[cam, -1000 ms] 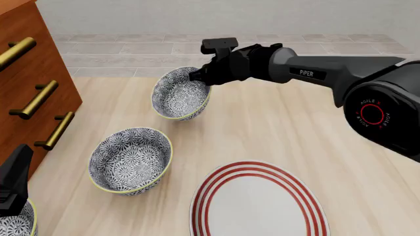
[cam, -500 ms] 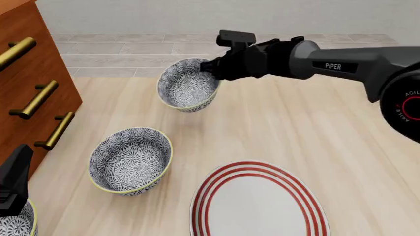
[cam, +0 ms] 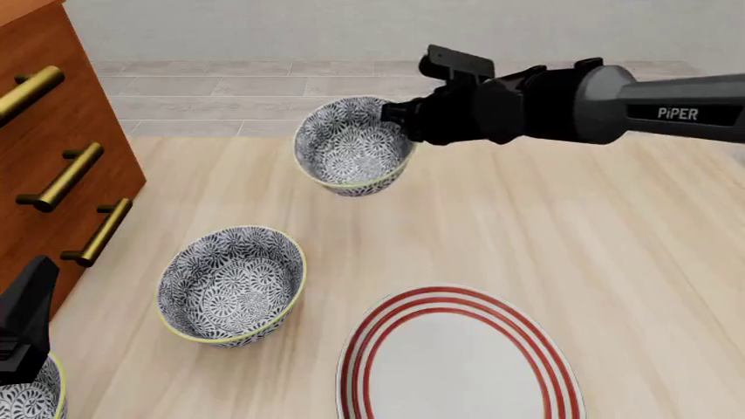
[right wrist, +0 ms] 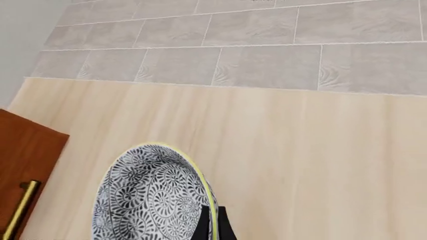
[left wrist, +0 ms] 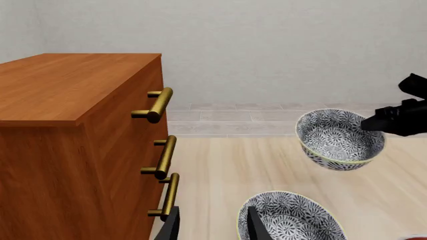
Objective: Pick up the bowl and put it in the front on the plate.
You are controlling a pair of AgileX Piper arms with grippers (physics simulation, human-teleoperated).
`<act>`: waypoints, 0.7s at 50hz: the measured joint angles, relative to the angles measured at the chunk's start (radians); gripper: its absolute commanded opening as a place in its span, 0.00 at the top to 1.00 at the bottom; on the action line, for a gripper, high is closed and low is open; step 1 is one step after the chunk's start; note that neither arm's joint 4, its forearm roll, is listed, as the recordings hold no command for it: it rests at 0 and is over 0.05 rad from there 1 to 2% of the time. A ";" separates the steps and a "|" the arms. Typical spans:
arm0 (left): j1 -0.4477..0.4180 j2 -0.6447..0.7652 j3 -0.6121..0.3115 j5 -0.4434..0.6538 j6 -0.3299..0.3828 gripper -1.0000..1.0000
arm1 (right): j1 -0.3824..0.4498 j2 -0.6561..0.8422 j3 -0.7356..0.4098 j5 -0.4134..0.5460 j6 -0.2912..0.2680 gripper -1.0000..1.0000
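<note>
The bowl (cam: 349, 144), blue-grey floral with a pale yellow-green rim, hangs tilted above the table at the back. My right gripper (cam: 403, 117) is shut on its right rim. The left wrist view shows the same bowl (left wrist: 337, 140) in the air, held by the right gripper (left wrist: 381, 123). In the right wrist view the bowl (right wrist: 150, 195) fills the space just before the right gripper (right wrist: 213, 226). The plate (cam: 454, 362), white with red rings, lies at the front. My left gripper (cam: 23, 336) sits at the front left, and in its own view the left gripper (left wrist: 213, 229) is open and holds nothing.
A second identical bowl (cam: 230, 284) stands on the table left of the plate, and a third bowl (cam: 33, 397) shows at the front left corner under the left arm. A wooden dresser (cam: 58, 157) with brass handles lines the left side.
The right gripper has carried the bowl further up and to the right. The left arm has stayed put.
</note>
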 measured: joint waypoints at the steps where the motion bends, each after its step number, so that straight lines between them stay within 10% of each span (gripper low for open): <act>1: 0.000 0.000 0.000 0.000 0.000 0.00 | -0.003 -0.009 0.011 -0.003 0.002 1.00; 35: 0.000 0.000 0.000 0.000 0.000 0.00 | -0.052 -0.307 0.313 -0.036 0.081 1.00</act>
